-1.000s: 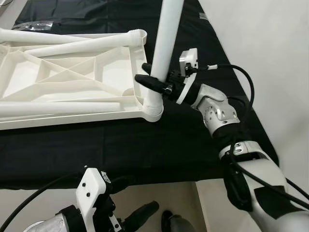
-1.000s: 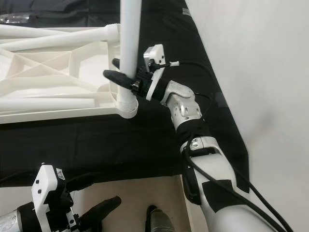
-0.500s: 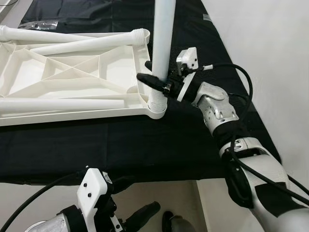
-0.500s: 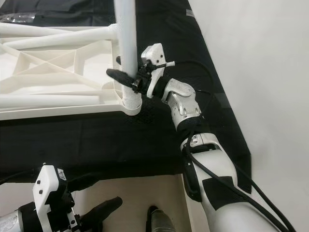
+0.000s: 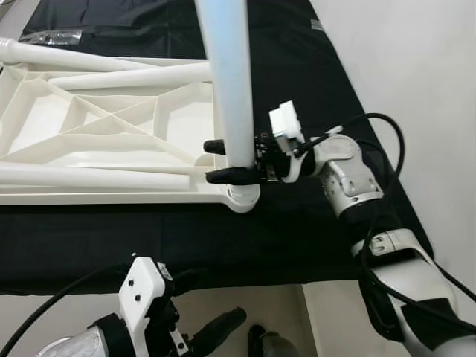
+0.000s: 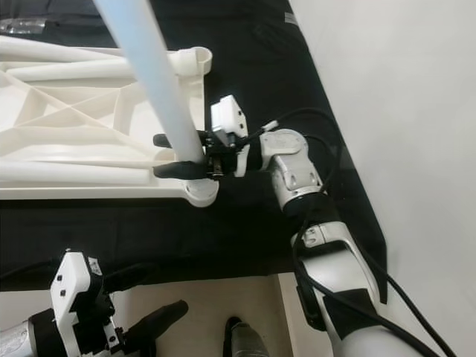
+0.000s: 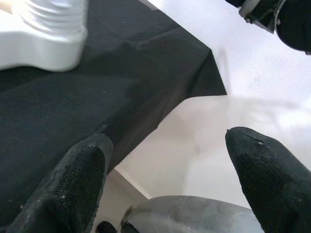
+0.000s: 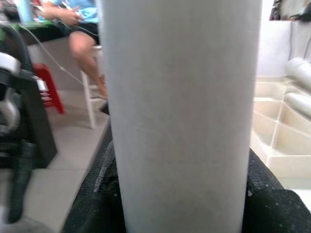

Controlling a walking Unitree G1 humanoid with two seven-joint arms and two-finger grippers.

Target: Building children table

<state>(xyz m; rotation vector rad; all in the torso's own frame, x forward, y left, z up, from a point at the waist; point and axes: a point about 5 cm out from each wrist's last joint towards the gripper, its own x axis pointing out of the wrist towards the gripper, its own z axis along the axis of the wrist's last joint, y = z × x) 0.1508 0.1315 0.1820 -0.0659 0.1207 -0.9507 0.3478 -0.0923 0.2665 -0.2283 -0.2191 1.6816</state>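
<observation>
A white plastic table top point(image 5: 111, 199) lies upside down on a black cloth point(image 5: 245, 238). A white leg point(image 5: 227, 82) stands in the near right corner socket point(image 5: 242, 197), its top leaning left. My right gripper point(image 5: 216, 161) is shut on this leg just above the socket, one black finger on each side. The right wrist view shows the leg point(image 8: 180, 111) close up, between the fingers point(image 8: 97, 194). Three more legs point(image 5: 97, 177) lie across the ribbed underside. Low by the cloth's front edge, my left gripper point(image 5: 208, 301) is open and holds nothing; the left wrist view shows the socket point(image 7: 43, 34).
The cloth ends at a white wall point(image 5: 416, 89) on the right and at a pale floor along the front. A clear plastic bag point(image 5: 52, 36) lies at the back left. A seated person point(image 8: 73, 29) and a red stool point(image 8: 46, 87) are in the right wrist view.
The leg's top has swung from near upright to leaning left. My right gripper has turned and slid lower on it, closer to the socket. The left arm has not moved.
</observation>
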